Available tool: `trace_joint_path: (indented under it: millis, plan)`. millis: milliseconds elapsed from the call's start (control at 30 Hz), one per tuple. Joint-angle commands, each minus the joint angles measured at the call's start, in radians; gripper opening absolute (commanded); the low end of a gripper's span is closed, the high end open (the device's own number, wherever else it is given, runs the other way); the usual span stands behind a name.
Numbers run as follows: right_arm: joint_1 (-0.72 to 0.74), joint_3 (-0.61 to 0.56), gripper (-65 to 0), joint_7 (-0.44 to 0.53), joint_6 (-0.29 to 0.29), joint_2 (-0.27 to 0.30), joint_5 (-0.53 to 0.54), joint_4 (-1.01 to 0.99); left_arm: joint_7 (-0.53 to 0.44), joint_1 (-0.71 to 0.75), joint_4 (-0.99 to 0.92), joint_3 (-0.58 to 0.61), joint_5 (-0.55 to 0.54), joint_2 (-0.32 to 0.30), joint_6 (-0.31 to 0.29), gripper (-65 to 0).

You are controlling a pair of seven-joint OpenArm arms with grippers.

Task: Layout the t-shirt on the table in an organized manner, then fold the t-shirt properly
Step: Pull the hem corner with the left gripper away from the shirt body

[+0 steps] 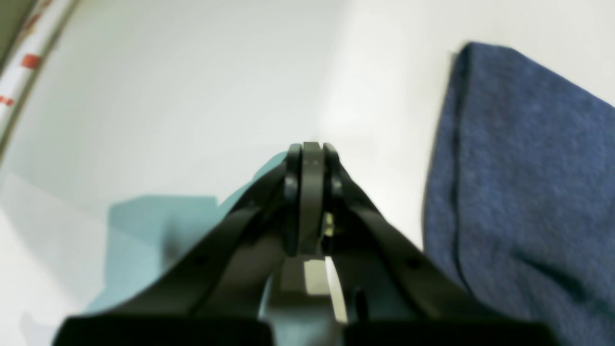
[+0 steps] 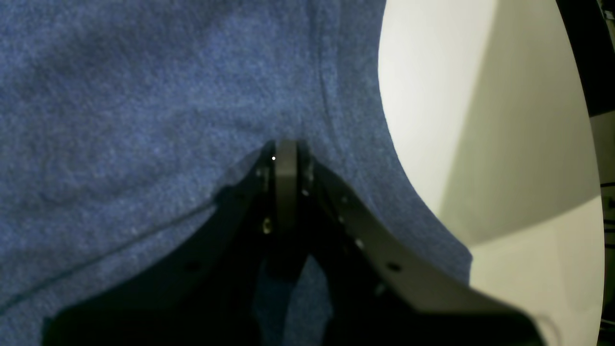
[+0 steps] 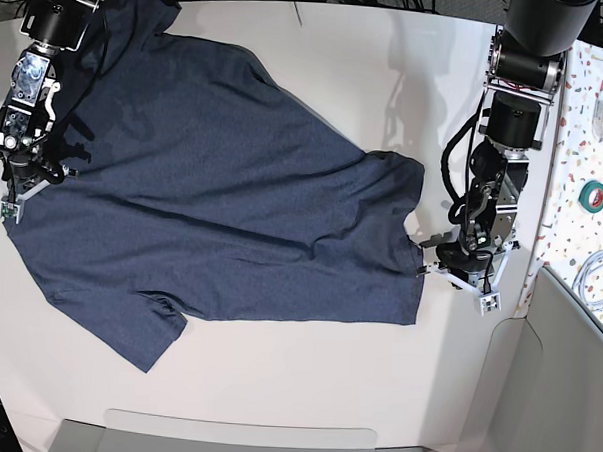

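The dark navy t-shirt [image 3: 213, 192] lies spread across the white table [image 3: 324, 387], one sleeve toward the front and its hem to the right. My left gripper [image 3: 427, 267] sits by the hem's right corner. In the left wrist view it [image 1: 312, 149] is shut over the bare table [image 1: 192, 96] with nothing in it, the shirt [image 1: 519, 168] just to its right. My right gripper [image 3: 17, 199] is at the shirt's left edge. Up close it [image 2: 287, 144] is shut with its tips above the blue cloth [image 2: 144, 96]; no cloth shows between the fingers.
A speckled surface [image 3: 595, 149] borders the table on the right, with a green tape roll [image 3: 595, 195] and a white cable [image 3: 599, 279] on it. A grey panel [image 3: 242, 439] runs along the front edge, and a grey wall [image 3: 565, 378] stands at the front right.
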Motion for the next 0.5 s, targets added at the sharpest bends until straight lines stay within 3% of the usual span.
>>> trace_joint_path:
  millis: [0, 167, 333, 467]
  plan:
    - [-0.007, -0.003, -65.0, -0.065, 0.022, -0.002, 0.019, -0.005, -0.015, -0.026, 0.004, -0.003, 0.002, -0.008, -0.003, -65.0]
    - [-0.001, 0.002, -65.0, -0.065, 0.022, -0.002, 0.019, -0.002, -0.01, -0.026, 0.026, -0.009, 0.001, -0.016, -0.003, -65.0]
    - [0.04, 0.0, -65.0, -0.068, 0.02, -0.007, 0.019, -0.002, -0.009, 0.031, 0.122, -0.01, -0.002, -0.071, -0.003, -65.0]
    - [0.074, 0.0, -63.9, -0.068, 0.019, -0.036, 0.018, -0.002, 0.005, 0.092, 0.231, -0.012, -0.002, -0.108, -0.003, -55.7]
